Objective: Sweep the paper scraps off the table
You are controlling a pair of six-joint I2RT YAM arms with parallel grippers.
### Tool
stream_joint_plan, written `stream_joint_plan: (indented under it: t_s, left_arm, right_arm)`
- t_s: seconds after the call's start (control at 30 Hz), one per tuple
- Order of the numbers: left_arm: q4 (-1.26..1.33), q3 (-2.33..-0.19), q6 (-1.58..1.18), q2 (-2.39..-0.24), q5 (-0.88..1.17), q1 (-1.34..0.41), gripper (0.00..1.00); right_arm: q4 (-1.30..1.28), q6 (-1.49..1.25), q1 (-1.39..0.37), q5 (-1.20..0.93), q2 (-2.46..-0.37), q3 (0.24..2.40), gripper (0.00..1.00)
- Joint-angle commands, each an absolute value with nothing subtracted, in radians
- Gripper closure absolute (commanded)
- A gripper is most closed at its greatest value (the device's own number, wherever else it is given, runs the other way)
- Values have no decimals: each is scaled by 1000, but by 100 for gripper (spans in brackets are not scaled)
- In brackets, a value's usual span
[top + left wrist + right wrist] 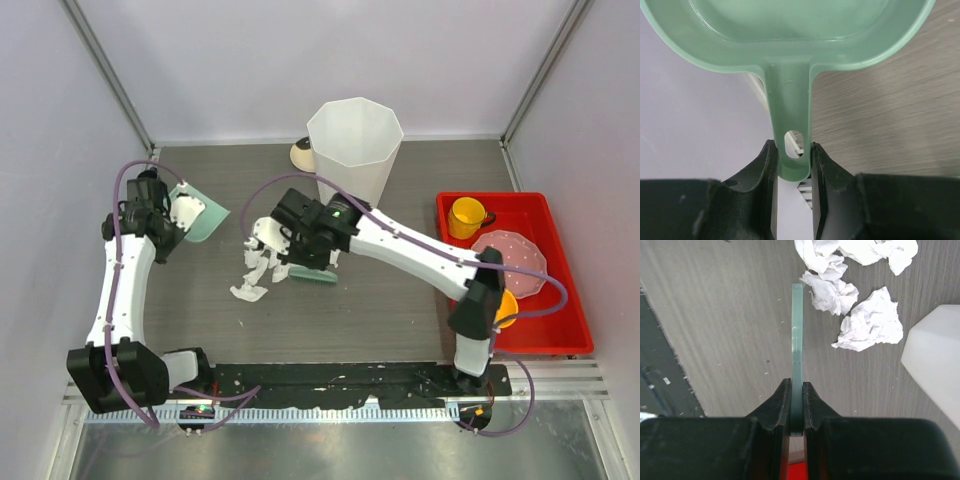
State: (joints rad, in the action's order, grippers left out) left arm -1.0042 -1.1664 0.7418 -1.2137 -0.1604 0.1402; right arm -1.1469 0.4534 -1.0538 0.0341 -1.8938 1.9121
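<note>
Several crumpled white paper scraps [260, 262] lie clustered at the middle of the dark wood-grain table [380, 310]. My right gripper [308, 256] is shut on a thin green brush [316, 274], which is held above the table just right of the scraps. In the right wrist view the gripper [796, 390] holds the brush [797, 325] edge-on, with scraps [871, 322] to its right and ahead. My left gripper [170, 215] is shut on the handle of a green dustpan [200, 212] at the far left, apart from the scraps. The left wrist view shows the gripper [792, 159] clamping the dustpan [790, 30].
A tall white faceted bin [355, 148] stands behind the scraps and shows in the right wrist view [937, 355]. A small tan object [300, 154] sits left of the bin. A red tray [540, 205] at the right holds a yellow cup [466, 216] and a pink plate [510, 258].
</note>
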Motion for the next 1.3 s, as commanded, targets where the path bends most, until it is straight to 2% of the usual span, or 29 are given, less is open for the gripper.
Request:
stream_joint_plan:
  t_s: [0.0, 0.13, 0.2, 0.27, 0.43, 0.6, 0.83, 1.27]
  left_arm:
    - [-1126, -1229, 721, -1186, -3, 130, 100]
    - [-1129, -1198, 719, -1187, -59, 130, 100]
    - [-1100, -1108, 796, -1174, -178, 130, 100]
    - [-1120, -1025, 895, -1160, -207, 159, 100]
    - [-1293, -980, 1252, -1100, -221, 224, 100]
    - [-1451, -1011, 1420, -1091, -178, 224, 100]
    - [-1293, -844, 1473, -1121, -339, 204, 100]
    - [-1200, -808, 1370, -1184, -226, 143, 100]
  right_arm:
    - [-1060, 367, -1032, -75, -1642, 1826, 99]
    - [-893, 203, -953, -149, -1547, 1717, 99]
    - [-773, 79, -945, -144, -1542, 1678, 99]
    - [-735, -21, -945, -158, -1583, 1698, 99]
    - [-736, -184, -945, -160, -1715, 1815, 99]
    - [-759, -274, -945, -147, -1790, 1832, 99]
    - [-785, -275, -924, -147, -1792, 1778, 99]
    - [-588, -388, -911, -247, -1891, 1736, 99]
